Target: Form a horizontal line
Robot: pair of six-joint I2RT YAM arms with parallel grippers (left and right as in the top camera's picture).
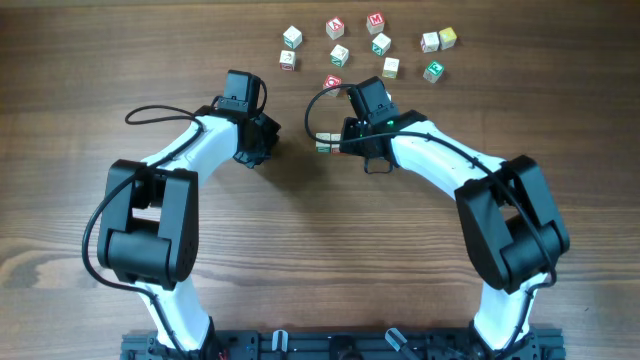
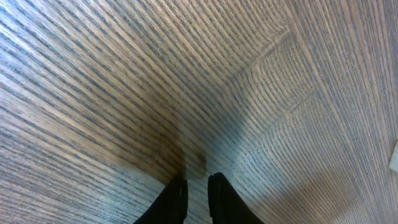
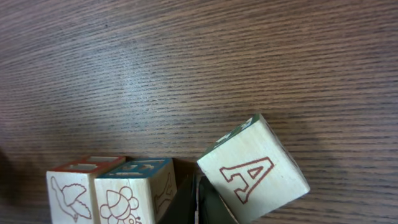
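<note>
The right end effector (image 3: 196, 202) is clenched, its fingertips pressed together between a blue-topped cube (image 3: 134, 190) and a tilted cube marked A (image 3: 255, 171). These two, with a red-topped cube (image 3: 71, 193) touching the blue-topped one, make up the horizontal line (image 1: 325, 143), which lies on the table (image 1: 300, 250) just left of that arm's wrist. The left end effector (image 2: 198, 198) holds nothing, its fingers a sliver apart over bare wood. Loose cubes (image 1: 381, 43) lie scattered farther back.
</note>
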